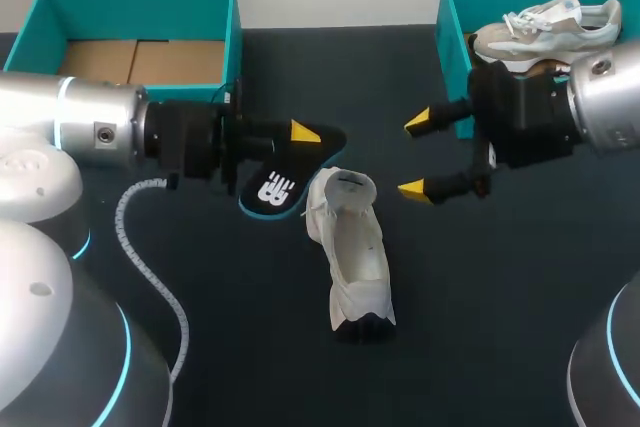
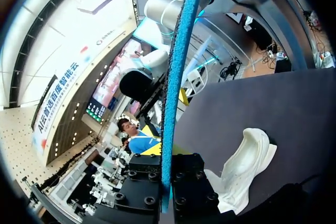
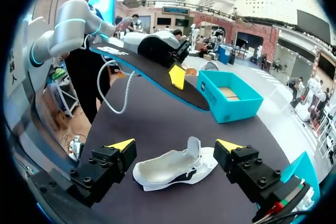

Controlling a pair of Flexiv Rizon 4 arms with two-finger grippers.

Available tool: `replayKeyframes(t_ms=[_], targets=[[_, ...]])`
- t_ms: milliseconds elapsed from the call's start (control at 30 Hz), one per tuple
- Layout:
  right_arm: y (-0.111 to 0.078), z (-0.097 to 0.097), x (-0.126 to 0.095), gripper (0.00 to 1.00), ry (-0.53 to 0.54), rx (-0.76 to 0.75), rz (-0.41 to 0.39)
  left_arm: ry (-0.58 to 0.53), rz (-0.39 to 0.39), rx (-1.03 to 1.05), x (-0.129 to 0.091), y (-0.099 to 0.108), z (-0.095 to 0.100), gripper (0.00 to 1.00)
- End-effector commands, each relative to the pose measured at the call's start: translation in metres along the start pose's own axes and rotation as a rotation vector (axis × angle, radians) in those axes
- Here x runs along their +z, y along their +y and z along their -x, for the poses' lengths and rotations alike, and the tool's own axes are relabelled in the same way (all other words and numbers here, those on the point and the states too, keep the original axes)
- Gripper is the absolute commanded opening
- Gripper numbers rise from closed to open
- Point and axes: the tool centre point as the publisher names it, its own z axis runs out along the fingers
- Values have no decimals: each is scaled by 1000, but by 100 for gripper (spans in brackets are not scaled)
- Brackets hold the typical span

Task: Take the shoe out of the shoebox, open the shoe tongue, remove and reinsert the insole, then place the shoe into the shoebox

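Left arm [image 1: 90, 122] reaches in level from the left. Left gripper [image 1: 300, 139] is clamped on the insole [image 1: 283, 175], held flat above the table. The shoe [image 1: 356, 257] lies mid-table beside it. Right gripper [image 1: 414, 155] hovers tilted down, fingers spread and empty, pointing toward the shoe.

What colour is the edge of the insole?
Blue. The insole shows it best in the left wrist view.
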Motion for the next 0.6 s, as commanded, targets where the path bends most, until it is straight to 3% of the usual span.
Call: replayKeyframes(t_ms=[33, 333, 400, 500, 600], targets=[[3, 1, 0, 100, 1, 3, -15, 1, 1, 1, -1, -1, 0, 0], [3, 1, 0, 100, 1, 3, -15, 1, 1, 1, -1, -1, 0, 0], [0, 1, 7, 100, 5, -29, -85, 3, -31, -30, 3, -7, -13, 0], [-5, 3, 18, 100, 31, -102, -258, -7, -72, -72, 7, -17, -33, 0], [-16, 4, 28, 100, 64, -117, -339, -22, -126, -98, 13, -27, -52, 0]])
